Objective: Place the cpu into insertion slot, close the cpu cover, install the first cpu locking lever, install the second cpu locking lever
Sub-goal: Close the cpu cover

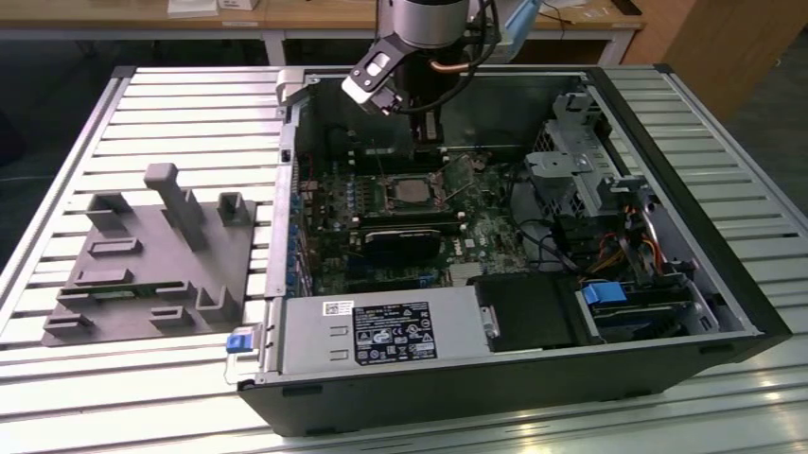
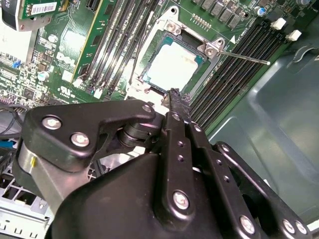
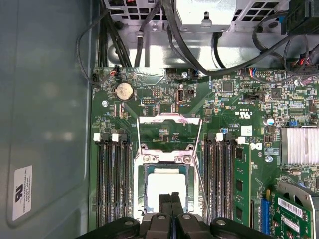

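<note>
Cpu (image 3: 162, 181) lies in the insertion slot (image 3: 140, 194), yet the cpu cover (image 3: 169, 119) looks raised and a lever rod (image 2: 244, 56) juts free; the gripper (image 1: 430, 137), pinched narrow and empty, hovers at the chip's twelve o'clock in the exterior view.

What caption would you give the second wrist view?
Shut gripper over the cpu seated in the insertion slot, a thin lever sticking out.

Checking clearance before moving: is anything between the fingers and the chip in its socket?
Nothing visible. The shut fingers hang just over the edge of the chip, which lies inside the cover frame. A thin lever rod sticks out sideways, off that path.
</note>
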`<state>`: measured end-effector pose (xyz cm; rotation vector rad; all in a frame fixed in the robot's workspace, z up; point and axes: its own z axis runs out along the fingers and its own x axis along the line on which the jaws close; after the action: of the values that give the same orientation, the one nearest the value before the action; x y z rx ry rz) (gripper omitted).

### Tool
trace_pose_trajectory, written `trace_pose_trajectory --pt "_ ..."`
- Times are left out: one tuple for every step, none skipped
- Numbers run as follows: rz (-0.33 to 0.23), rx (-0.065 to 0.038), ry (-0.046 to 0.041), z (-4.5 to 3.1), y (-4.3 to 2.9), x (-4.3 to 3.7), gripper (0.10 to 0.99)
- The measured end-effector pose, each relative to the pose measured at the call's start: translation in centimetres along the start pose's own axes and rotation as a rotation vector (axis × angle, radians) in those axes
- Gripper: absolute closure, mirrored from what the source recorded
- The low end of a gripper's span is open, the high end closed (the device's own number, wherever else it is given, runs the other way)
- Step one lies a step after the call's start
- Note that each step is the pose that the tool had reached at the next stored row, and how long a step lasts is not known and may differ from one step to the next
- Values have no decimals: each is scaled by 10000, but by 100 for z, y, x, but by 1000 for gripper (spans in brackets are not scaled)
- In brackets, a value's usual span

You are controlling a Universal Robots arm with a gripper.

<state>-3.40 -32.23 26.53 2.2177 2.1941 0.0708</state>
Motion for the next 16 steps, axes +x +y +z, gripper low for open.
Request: trace_pose_trajectory --pt "0 0 0 0 0 0 984" --pt "-2 0 0 0 2 0 984" --pt "-6 0 -1 0 10 0 984" --pt "-5 1 -1 1 23 1 984" --pt "-5 3 1 2 44 1 984" --pt "-6 7 0 3 67 1 984" --pt "-4 15 0 4 94 1 984" --pt "-3 23 0 6 126 2 984" --pt "-4 31 1 8 159 2 984" --pt "-4 41 0 9 193 2 984" --pt "-3 50 1 11 230 2 984" --pt "-5 59 0 13 264 2 984" --pt "-4 66 0 14 298 3 984" --pt "-3 75 0 16 335 3 984" --pt "-5 83 0 18 373 4 984" --pt "-3 94 -2 19 414 4 984"
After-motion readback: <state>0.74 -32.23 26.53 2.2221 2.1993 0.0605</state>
